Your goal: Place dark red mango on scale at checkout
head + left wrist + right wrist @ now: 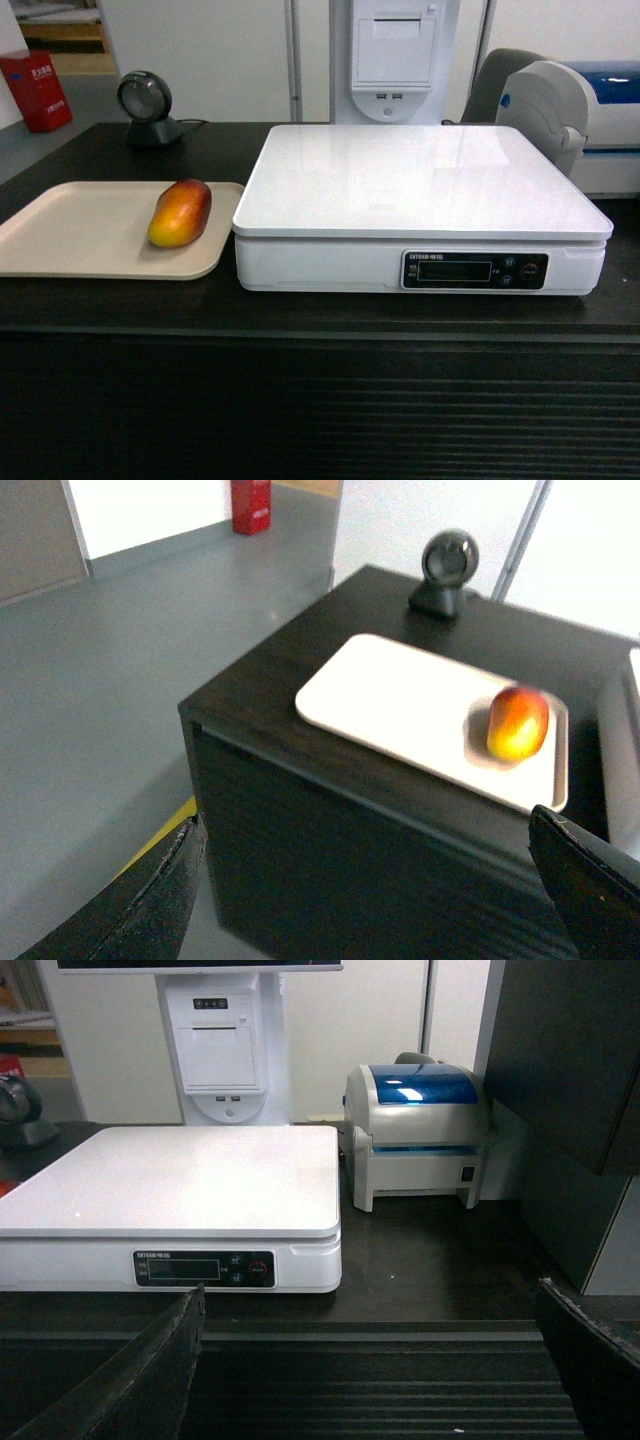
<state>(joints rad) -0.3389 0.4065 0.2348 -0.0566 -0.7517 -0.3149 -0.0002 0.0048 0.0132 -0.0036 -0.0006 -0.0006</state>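
On the checkout counter — task not yet begun.

We find the red and yellow mango (180,212) lying on the beige tray (60,240), at 9 o'clock from the scale (420,180), whose white top is bare. Nothing has been lifted or gripped. In the wrist views the left gripper (370,880) and right gripper (370,1360) each show widely parted fingers with nothing between them, both short of the checkout (320,400) front. All remains in our judgement — reach, grasp, carry toward 3 o'clock, set down.
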